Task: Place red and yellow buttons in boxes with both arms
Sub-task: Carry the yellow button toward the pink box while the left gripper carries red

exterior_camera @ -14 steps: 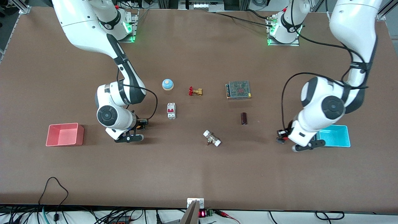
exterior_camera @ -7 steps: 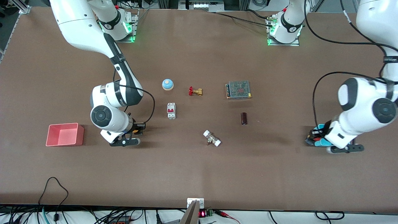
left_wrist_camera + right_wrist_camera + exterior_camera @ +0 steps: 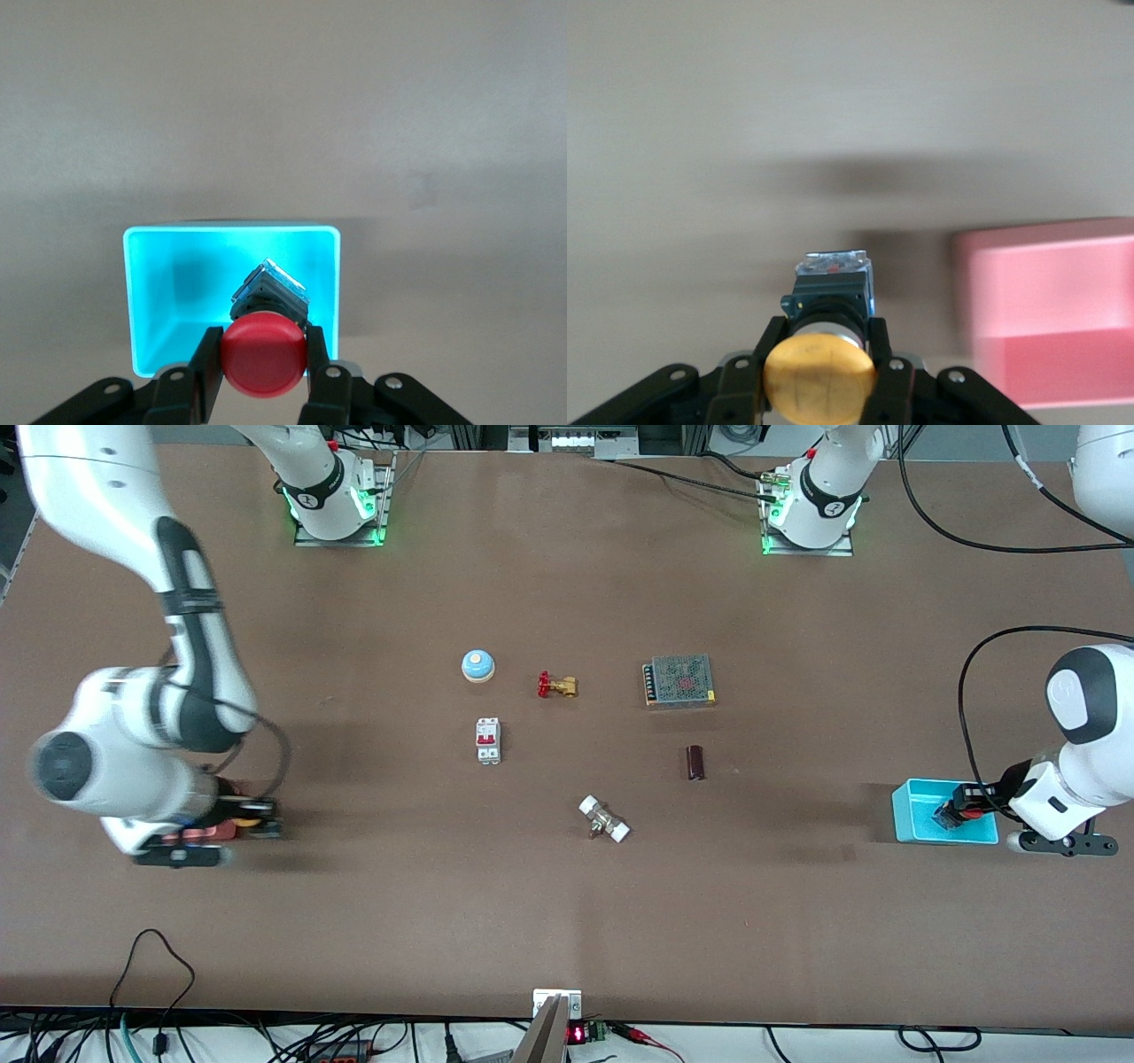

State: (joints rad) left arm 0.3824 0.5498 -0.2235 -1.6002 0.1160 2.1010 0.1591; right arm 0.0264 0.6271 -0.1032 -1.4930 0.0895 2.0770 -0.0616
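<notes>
Left gripper (image 3: 264,376) of mine clamps the red button (image 3: 264,357) by its cap, dark body pointing down, over the blue box (image 3: 912,815) at the left arm's end of the table; from the bell at the table's middle that box lies at about four o'clock in the front view. Right gripper (image 3: 821,376) pinches the yellow button (image 3: 820,382) the same way, over bare table just beside the pink box (image 3: 1050,314), which sits at the right arm's end, at about eight o'clock from the bell (image 3: 477,665). Between my two arms lie a breaker (image 3: 488,740), a brass valve (image 3: 557,685), a mesh-topped unit (image 3: 679,681), a dark cylinder (image 3: 695,763) and a white-ended fitting (image 3: 604,819).
</notes>
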